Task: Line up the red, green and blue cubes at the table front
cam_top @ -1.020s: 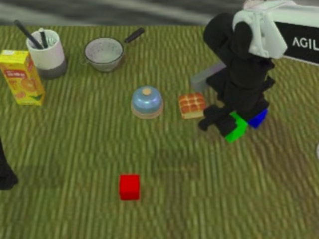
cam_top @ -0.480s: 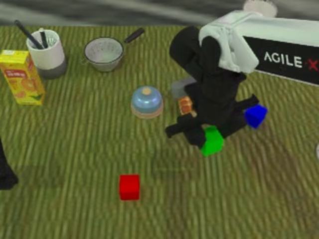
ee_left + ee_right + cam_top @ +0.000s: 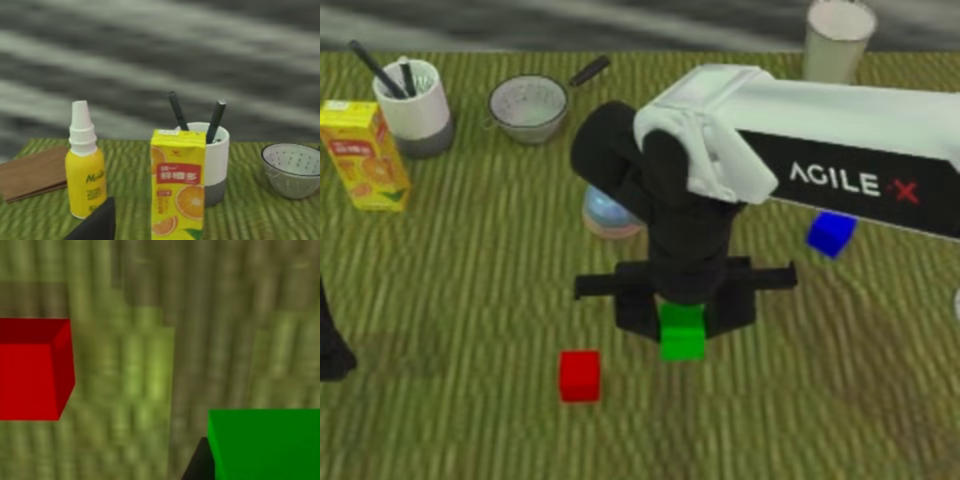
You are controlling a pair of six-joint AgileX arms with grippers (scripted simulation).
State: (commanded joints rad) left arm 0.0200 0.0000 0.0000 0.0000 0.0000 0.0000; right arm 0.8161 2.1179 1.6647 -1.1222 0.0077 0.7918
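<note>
Your right tool [image 3: 681,325] clamped on green cube [image 3: 682,331], apparently just above counter [image 3: 470,420], right of red cube [image 3: 580,376]. Blue cube [image 3: 831,233] well apart.

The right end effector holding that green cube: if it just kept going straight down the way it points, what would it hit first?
Probably bare table. The right end effector, shut on the green cube, points down at open mat; the red cube lies off to the side, apart. Height is unclear.
</note>
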